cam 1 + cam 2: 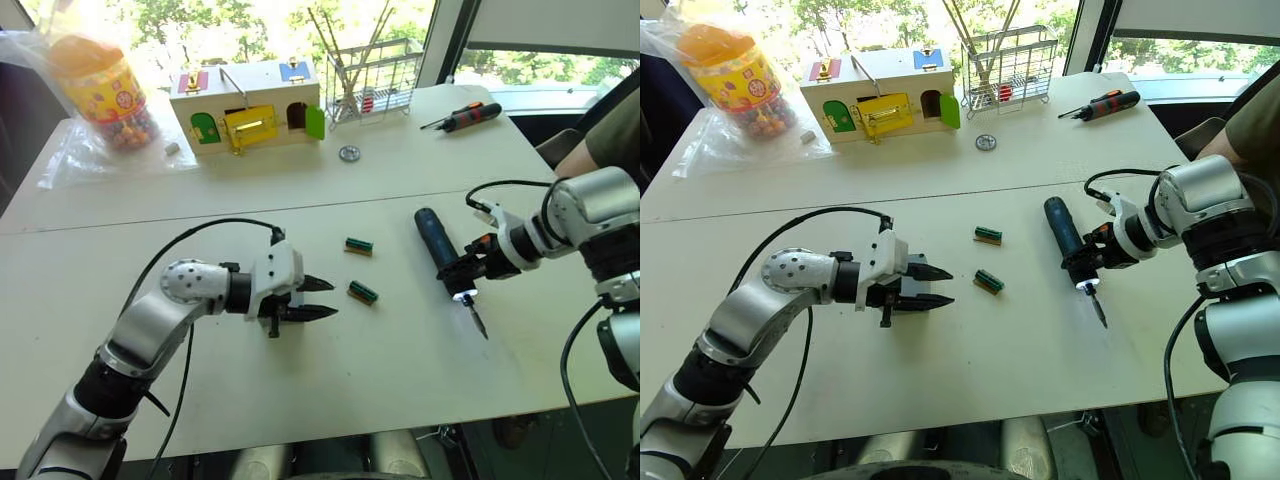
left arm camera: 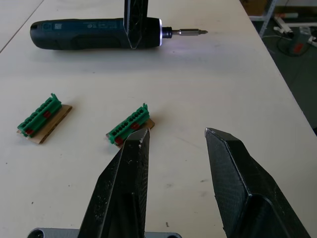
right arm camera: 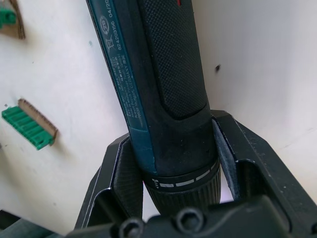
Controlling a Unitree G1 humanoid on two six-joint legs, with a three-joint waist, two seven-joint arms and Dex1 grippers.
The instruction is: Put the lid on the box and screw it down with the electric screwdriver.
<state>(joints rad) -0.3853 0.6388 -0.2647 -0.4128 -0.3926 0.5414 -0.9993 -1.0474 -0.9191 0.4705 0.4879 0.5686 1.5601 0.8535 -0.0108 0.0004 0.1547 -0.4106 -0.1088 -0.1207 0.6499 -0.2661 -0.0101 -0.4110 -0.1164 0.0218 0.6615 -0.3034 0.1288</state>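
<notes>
So the right gripper [image 1: 1087, 268] is clamped around the electric screwdriver [image 1: 1064, 236], right down at the bit end where the little light glows. The tool lies flat on the table [image 1: 1040, 340], bit pointing toward the robot. The left gripper [image 1: 937, 286] hovers over the table off to the screwdriver's left, fingers apart and holding nothing. Between it and the screwdriver sit two green connector pieces [image 2: 129, 125].

What worries me: I can't spot the grey box or the lid anywhere near the screwdriver. Also the grip is so far toward the tip that the long handle could droop or swing once lifted, and the tool might twist in the jaws. That would throw off lining the bit up with a screw.
</notes>
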